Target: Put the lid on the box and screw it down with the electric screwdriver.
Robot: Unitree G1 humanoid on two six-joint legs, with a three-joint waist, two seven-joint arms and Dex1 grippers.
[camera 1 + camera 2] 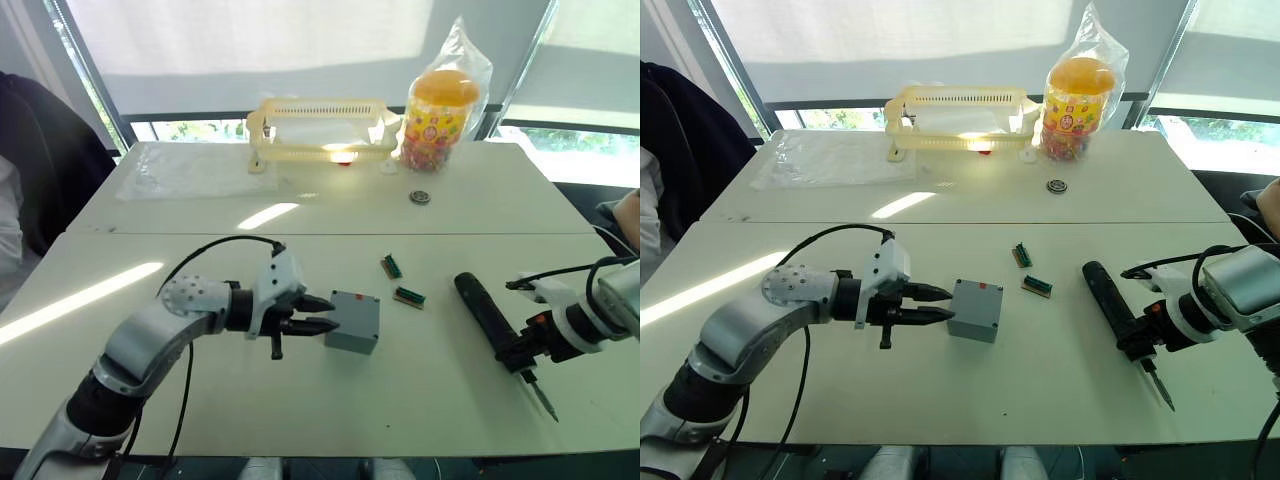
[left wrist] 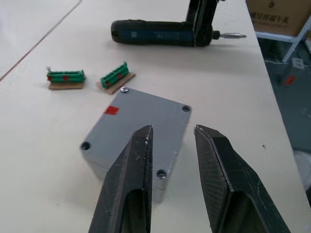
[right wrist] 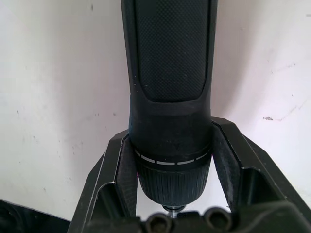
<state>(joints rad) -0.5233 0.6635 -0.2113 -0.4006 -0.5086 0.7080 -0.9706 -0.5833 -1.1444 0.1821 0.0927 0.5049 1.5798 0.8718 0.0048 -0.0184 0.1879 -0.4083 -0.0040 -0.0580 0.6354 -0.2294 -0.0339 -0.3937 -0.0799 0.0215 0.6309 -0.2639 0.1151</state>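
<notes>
The right pincer (image 3: 171, 160) is clenched on the one electric screwdriver (image 1: 487, 312), lying on the white surface (image 1: 300, 400) at near right, long axis near-to-far, bit nearest. At centre the left pincer (image 1: 322, 314) stands released, fingertips above the single box (image 1: 353, 322), whose lid (image 2: 138, 124) sits on top hiding the hollow. Just beyond lie two green connectors (image 1: 400, 281).
</notes>
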